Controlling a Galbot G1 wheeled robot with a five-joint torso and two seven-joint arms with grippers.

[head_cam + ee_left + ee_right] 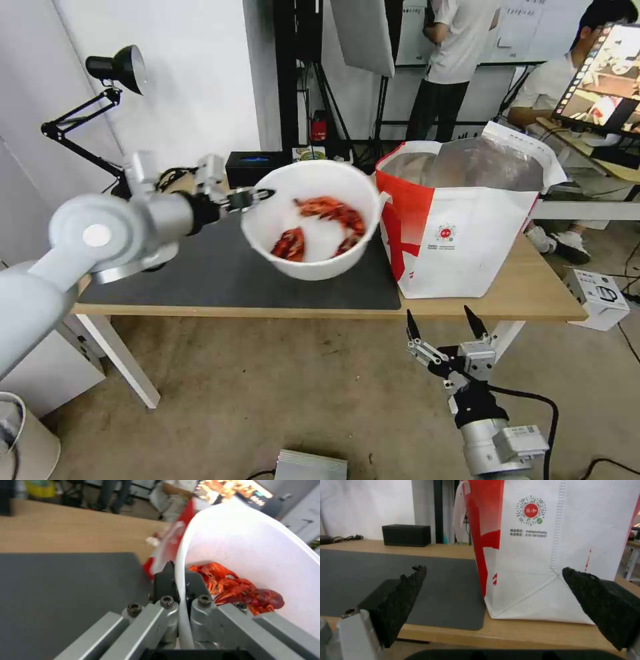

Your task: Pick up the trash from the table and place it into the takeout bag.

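A white round bowl point(313, 223) with red shells point(330, 210) hangs tilted above the dark grey mat point(220, 273), just left of the takeout bag point(467, 220). My left gripper point(260, 197) is shut on the bowl's rim; the left wrist view shows that gripper point(178, 580) pinching the thin white rim point(181, 562), red shells point(233, 587) inside. The white and red takeout bag point(553, 542) stands open on the table point(533, 287), its silver lining showing. In front of the table's front edge my right gripper point(445, 320) is held open, its fingers point(403, 592) pointing at the bag.
A black box point(257, 167) sits at the table's back edge, also the black box point(406, 535) in the right wrist view. A black desk lamp point(113, 73) stands at the far left. A grey box point(310, 465) lies on the floor. People are behind the table.
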